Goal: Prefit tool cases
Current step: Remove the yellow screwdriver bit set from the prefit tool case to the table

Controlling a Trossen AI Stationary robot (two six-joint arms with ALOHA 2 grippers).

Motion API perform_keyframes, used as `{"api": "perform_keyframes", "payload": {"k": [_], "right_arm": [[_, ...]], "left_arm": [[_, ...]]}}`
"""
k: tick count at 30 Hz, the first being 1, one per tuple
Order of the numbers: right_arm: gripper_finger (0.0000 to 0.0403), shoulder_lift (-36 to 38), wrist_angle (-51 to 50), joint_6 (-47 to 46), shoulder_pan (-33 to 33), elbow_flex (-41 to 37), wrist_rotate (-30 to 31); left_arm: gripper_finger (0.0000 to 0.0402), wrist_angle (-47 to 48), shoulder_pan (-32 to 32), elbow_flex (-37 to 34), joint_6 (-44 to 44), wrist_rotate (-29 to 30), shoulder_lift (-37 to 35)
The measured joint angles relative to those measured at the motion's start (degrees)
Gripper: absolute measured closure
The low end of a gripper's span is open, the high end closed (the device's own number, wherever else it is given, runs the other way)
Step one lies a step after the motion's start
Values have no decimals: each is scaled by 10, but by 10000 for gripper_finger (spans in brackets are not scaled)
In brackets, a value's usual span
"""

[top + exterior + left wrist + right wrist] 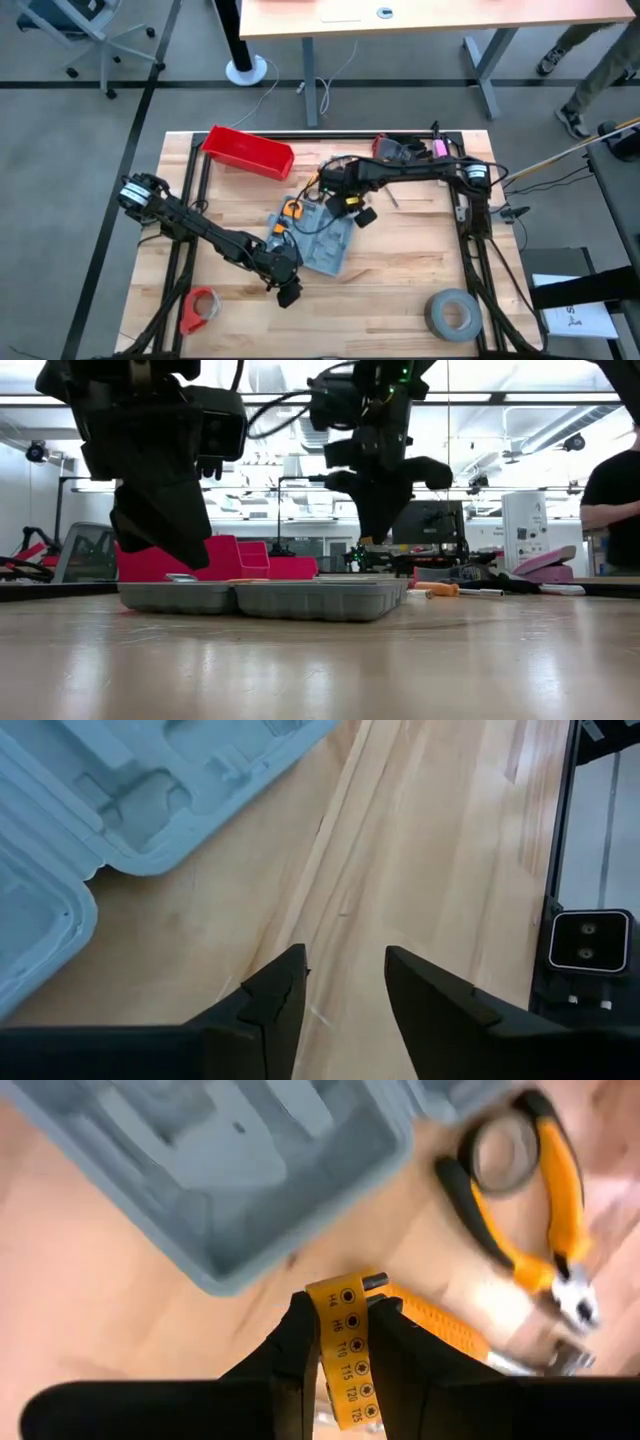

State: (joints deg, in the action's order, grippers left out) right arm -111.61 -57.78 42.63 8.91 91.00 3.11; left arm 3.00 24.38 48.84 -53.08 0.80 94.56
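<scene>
The grey-blue tool case lies open and flat on the wooden table, its moulded recesses up; it also shows in the low view. My right gripper hangs over the table by the case's far right corner, shut on a yellow bit holder marked H4 to T25. My left gripper stands open over bare wood just off the case's near left corner, with nothing between its fingers. My right gripper pinches the yellow bit holder's two long narrow sides between its two fingers, coming from above and pointing steeply down. The strip runs along the fingers, and its H4 end sticks out past the tips. In the low view the gripper hangs well above the table.
Orange-handled pliers and an orange-handled screwdriver lie on the wood beside the case. A red bin stands at the far left, a red tape dispenser near left, a grey tape roll near right. A person stands beyond the table.
</scene>
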Motion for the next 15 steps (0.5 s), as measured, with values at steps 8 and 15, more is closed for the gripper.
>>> {"api": "perform_keyframes", "payload": {"k": [8, 15], "right_arm": [[335, 0, -4, -30, 38, -18, 0], [345, 0, -2, -49, 39, -47, -1]], "left_arm": [[260, 0, 2, 0, 0, 0, 0], [255, -1, 3, 0, 0, 1, 0]]}}
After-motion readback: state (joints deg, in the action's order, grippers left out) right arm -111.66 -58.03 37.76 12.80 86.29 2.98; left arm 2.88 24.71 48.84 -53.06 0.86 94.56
